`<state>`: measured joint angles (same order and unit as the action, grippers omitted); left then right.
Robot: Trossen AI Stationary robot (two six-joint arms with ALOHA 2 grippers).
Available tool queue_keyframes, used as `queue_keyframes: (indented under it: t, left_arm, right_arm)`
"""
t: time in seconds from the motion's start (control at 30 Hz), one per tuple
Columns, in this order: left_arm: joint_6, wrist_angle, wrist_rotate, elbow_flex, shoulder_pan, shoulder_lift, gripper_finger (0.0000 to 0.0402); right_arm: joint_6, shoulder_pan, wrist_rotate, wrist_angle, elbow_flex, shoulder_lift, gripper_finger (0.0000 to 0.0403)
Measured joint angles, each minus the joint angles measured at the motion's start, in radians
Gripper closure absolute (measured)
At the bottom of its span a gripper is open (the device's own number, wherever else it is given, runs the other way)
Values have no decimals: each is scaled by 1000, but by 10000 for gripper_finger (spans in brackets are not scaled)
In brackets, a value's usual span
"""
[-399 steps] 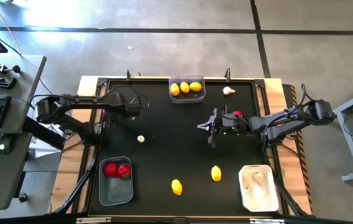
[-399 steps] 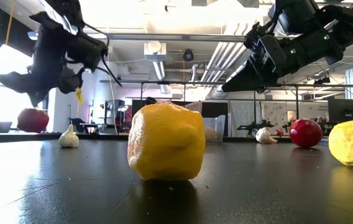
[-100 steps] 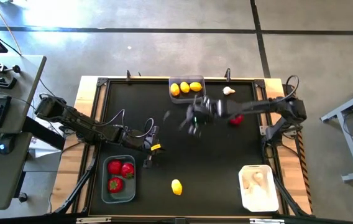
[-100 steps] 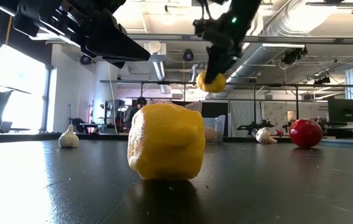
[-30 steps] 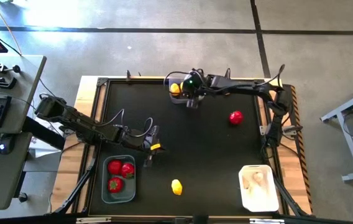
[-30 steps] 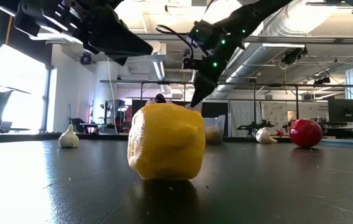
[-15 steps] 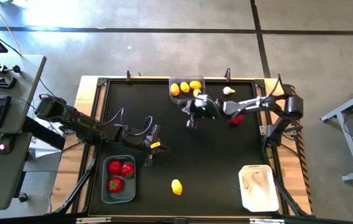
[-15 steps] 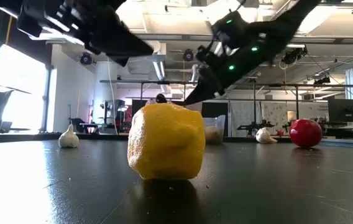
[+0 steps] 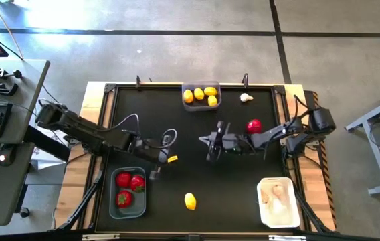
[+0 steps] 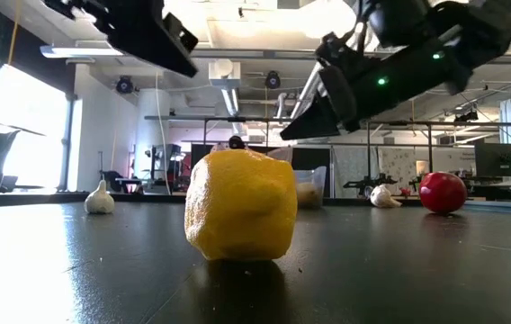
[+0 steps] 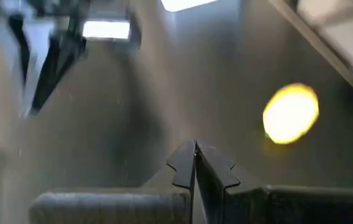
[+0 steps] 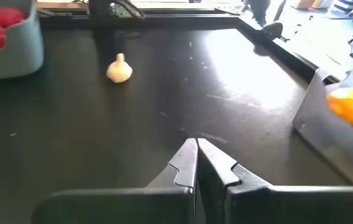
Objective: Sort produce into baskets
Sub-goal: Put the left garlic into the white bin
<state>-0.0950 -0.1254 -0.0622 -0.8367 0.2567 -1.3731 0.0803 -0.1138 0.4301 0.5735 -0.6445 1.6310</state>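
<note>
Both claws are pinched closed and empty: the right gripper (image 9: 210, 144) hovers at frame centre, the left gripper (image 9: 158, 167) lower left. Between picks; next likely the small yellow lemon-like oval (image 9: 190, 201) at bottom centre, bound for the translucent grey plastic basket (image 9: 201, 104) at top centre.

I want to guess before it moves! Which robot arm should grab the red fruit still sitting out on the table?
Probably the right. The right gripper is shut and empty, close to the red fruit. The left gripper sits farther away, across the table near the basket of red fruit.

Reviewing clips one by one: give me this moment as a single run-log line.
left gripper: shut, empty, mid-table | right gripper: shut, empty, near red fruit | loose: lemon | lemon basket: four
</note>
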Motion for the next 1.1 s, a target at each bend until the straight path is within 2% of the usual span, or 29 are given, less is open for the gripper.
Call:
queue_keyframes:
  t: [0.17, 0.27, 0.4, 0.47, 0.6, 0.77, 0.9, 1.1]
  left_arm:
    - [18, -393, -19, -147, 10, 5, 400]
    - [-4, -606, -60, -188, 30, 5, 390]
    - [16, -803, -161, -197, 47, 5, 363]
    - [66, -854, -167, -185, 46, 5, 345]
    - [160, -867, -166, -150, 24, 4, 303]
    - [162, -845, -171, -105, -38, 4, 264]
    - [114, -813, -175, -51, -96, 4, 259]
    - [7, -717, -124, 13, -170, 3, 264]
  right_arm:
    - [47, -76, 54, 37, 27, 0, 403]
    - [85, -114, 123, 36, 51, 0, 403]
    - [143, -155, 190, 36, 77, 0, 403]
    - [167, -172, 209, 37, 84, 0, 403]
    - [187, -199, 239, 36, 92, 1, 403]
    - [184, -208, 266, 37, 92, 1, 403]
    - [185, -208, 266, 37, 92, 1, 403]
    - [192, -208, 266, 37, 92, 1, 403]
